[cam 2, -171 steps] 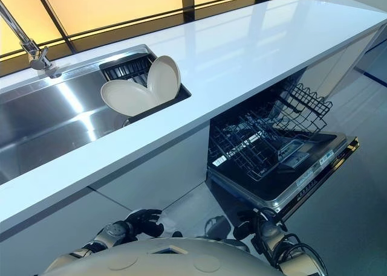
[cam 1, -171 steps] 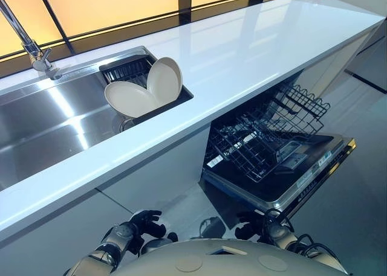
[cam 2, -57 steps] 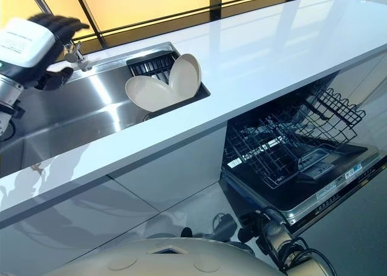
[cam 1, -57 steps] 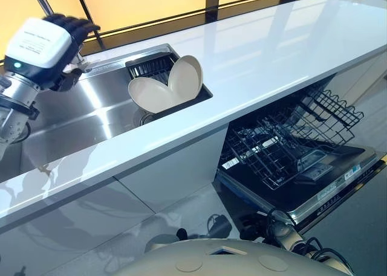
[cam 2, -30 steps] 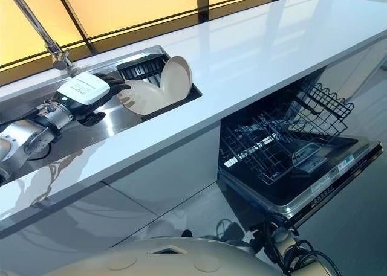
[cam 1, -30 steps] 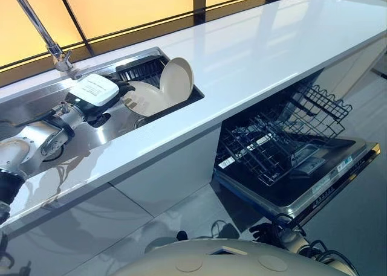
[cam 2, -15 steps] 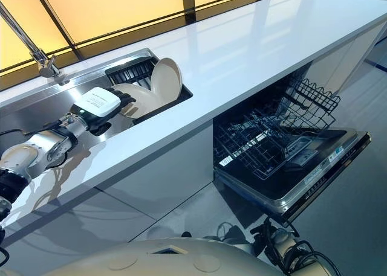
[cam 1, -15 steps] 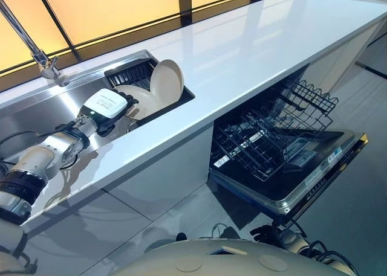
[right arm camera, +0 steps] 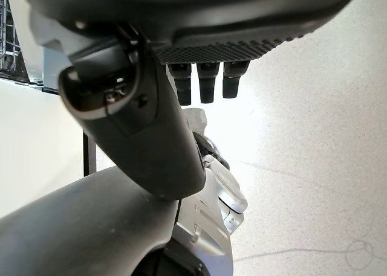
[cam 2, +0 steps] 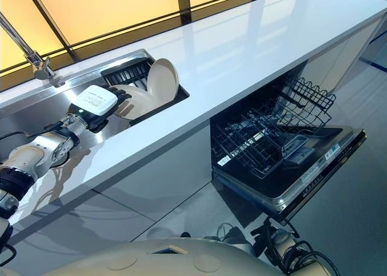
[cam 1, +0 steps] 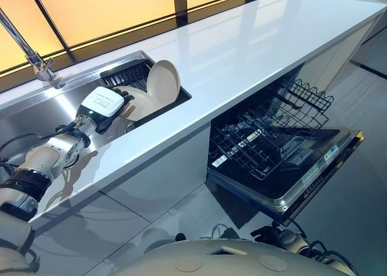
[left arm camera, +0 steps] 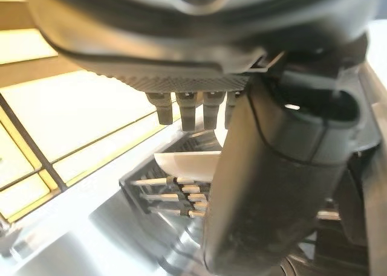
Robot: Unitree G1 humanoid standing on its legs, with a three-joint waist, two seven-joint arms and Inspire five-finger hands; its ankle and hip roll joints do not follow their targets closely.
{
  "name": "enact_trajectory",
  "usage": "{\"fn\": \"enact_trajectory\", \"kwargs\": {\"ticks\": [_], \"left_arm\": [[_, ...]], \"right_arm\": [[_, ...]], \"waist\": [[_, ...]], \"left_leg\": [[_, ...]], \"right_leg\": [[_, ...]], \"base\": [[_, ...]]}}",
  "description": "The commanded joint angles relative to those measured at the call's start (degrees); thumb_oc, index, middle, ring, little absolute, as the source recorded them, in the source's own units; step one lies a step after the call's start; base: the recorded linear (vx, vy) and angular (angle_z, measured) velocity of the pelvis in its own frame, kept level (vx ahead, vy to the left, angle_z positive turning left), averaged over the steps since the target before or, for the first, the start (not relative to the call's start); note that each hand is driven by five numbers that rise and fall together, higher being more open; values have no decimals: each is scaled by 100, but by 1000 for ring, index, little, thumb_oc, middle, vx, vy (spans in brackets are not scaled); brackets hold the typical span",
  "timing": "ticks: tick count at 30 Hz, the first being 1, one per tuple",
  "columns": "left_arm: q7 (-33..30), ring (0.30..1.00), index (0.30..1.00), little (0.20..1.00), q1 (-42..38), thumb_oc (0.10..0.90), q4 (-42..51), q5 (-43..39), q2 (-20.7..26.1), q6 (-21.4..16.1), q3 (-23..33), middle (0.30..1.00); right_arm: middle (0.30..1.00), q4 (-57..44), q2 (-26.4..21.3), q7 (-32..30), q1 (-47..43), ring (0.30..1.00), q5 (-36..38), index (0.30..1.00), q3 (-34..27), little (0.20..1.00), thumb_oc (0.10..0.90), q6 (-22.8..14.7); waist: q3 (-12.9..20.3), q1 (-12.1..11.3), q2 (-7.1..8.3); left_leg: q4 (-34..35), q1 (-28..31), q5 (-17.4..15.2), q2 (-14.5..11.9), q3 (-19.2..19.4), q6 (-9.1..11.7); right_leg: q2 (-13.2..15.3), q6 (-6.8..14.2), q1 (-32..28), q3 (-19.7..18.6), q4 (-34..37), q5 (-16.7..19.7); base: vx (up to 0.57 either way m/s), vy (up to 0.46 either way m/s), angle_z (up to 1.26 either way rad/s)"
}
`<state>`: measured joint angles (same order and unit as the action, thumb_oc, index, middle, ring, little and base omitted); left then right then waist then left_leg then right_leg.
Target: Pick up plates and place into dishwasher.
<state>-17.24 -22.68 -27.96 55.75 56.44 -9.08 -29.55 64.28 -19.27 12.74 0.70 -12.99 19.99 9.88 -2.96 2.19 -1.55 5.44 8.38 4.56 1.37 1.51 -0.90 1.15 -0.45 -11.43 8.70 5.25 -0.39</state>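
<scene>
Left eye view: left hand apparently touching plate.

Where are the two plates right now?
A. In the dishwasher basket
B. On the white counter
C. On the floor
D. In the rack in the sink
D: both plates sit in the dark rack at the sink's right end, with the left hand at the flatter one; the dishwasher basket holds none.

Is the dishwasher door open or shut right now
Open. The dishwasher door is folded down flat below the white counter, and the lower wire rack is pulled out over it, holding no plates.
</scene>
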Motion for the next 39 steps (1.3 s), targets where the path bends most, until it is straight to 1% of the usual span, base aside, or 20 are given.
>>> {"fn": "enact_trajectory", "kwargs": {"ticks": [1, 2, 3, 4, 5, 10, 16, 24, 29, 33, 36, 37, 39], "left_arm": [[-723, 644, 644, 601, -1382, 501, -393, 154, -33, 540, 260, 644], [-791, 535, 535, 475, -1408, 375, -405, 80, -28, 560, 254, 535], [-861, 528, 528, 466, -1450, 366, -414, -1, -23, 531, 257, 528], [-916, 448, 448, 373, -1485, 273, -405, -72, -17, 480, 254, 448], [-986, 300, 300, 200, -1507, 100, -396, -122, -21, 435, 254, 300], [-920, 300, 300, 200, -1652, 100, -219, -370, -64, 392, 198, 300], [-861, 300, 300, 200, -1754, 100, -217, -336, -144, 345, 114, 300], [-764, 300, 300, 200, -1755, 100, -210, -383, -51, 358, 105, 300], [-874, 300, 300, 200, -1860, 100, -186, -541, 139, 307, 177, 300], [-1016, 300, 300, 200, -1987, 100, -121, -810, 469, 116, 315, 300], [-991, 300, 300, 200, -1915, 100, 164, -1291, 842, 90, 637, 300], [-978, 300, 300, 200, -1825, 100, 336, -1467, 998, 42, 869, 300], [-962, 300, 300, 200, -1705, 100, 496, -1502, 1124, 21, 1095, 300]], "right_arm": [[900, 130, -100, -5, -351, 900, 116, 900, 56, 900, 800, -64], [900, 137, -101, -1, -353, 900, 113, 900, 56, 900, 800, -65], [900, 144, -97, 4, -357, 900, 119, 900, 61, 900, 800, -55], [900, 151, -95, 5, -359, 900, 120, 900, 60, 900, 800, -53], [900, 150, -92, -2, -351, 900, 122, 900, 63, 900, 800, -56], [900, 148, -63, -26, -347, 900, 118, 900, 86, 900, 800, -45], [900, 189, -23, -24, -382, 900, 147, 900, 95, 900, 800, 7], [900, 175, -34, -29, -389, 900, 87, 900, 85, 900, 800, -12], [900, 145, -77, -56, -377, 900, 103, 900, 101, 900, 800, -83], [900, 83, -154, -265, -380, 900, 255, 900, 19, 900, 800, -267], [900, -163, -251, -312, -398, 900, 533, 900, -129, 900, 800, -357], [900, -295, -283, -304, -401, 900, 636, 900, -187, 900, 800, -417], [900, -400, -308, -280, -396, 900, 702, 900, -227, 900, 800, -441]], "waist": [[-8, -8, -138], [-6, -8, -140], [-1, -10, -142], [3, -15, -143], [4, -16, -144], [24, -27, -152], [54, -26, -147], [55, -24, -149], [48, -40, -136], [54, -81, -139], [49, -142, -144], [48, -177, -141], [51, -202, -144]], "left_leg": [[-44, 191, -714, 163, 397, -27], [-44, 191, -714, 163, 396, -23], [-44, 192, -718, 162, 397, -22], [-44, 191, -717, 162, 395, -19], [-44, 189, -715, 166, 389, -20], [-44, 184, -717, 173, 354, -17], [-44, 196, -736, 183, 340, -18], [-44, 200, -733, 172, 346, -2], [-44, 195, -722, 164, 333, 11], [-44, 189, -712, 160, 314, 18], [-44, 191, -703, 152, 299, 23], [-44, 187, -698, 152, 283, 25], [-44, 184, -694, 155, 267, 28]], "right_leg": [[111, 518, 227, -89, -200, 12], [112, 519, 225, -88, -198, 12], [114, 519, 224, -80, -199, 9], [117, 518, 222, -72, -198, 7], [116, 516, 223, -71, -200, 6], [123, 519, 235, -41, -234, -20], [124, 522, 222, -43, -226, -32], [114, 525, 225, -58, -222, -26], [113, 526, 219, -43, -218, -24], [125, 533, 220, -6, -216, -15], [135, 531, 216, 23, -218, -10], [140, 525, 211, 39, -213, -9], [141, 521, 206, 45, -206, -8]], "base": [[0, 0, 0], [0, 0, 0], [0, 0, 0], [0, 0, 0], [0, 0, 0], [0, 0, 0], [0, 0, 0], [0, 0, 0], [0, 0, 0], [-6, -8, 0], [-21, -43, -1], [-18, -43, 1], [-18, -29, 3]]}}
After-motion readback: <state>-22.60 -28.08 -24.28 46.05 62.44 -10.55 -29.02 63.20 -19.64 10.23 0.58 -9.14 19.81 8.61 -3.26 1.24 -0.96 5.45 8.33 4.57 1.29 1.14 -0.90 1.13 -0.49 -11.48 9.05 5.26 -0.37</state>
